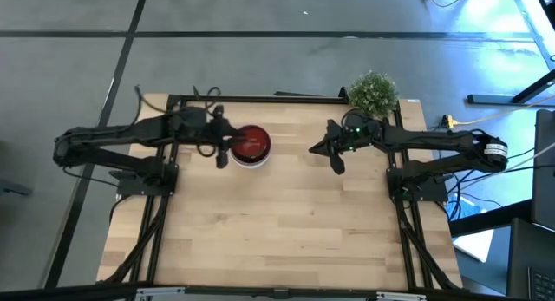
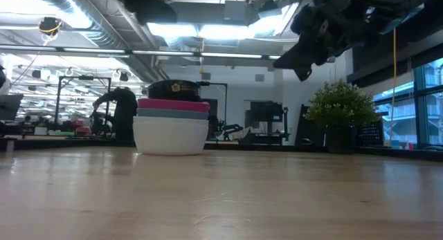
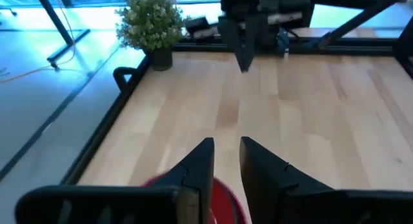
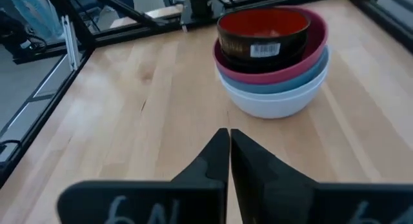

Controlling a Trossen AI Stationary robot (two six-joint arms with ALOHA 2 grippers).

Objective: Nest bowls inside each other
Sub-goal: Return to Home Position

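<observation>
High view: bowls [image 1: 251, 146] nested, so I judge only homing is left; left gripper [image 1: 227, 148] parted, empty, at their rim, right gripper [image 1: 317, 148] clenched empty, well apart.

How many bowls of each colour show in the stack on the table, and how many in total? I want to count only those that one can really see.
White bowl: 1
Blue bowl: 1
Pink bowl: 1
Dark red bowls: 2
Total: 5 bowls showing; more of the same colour may sit hidden inside these.
</observation>
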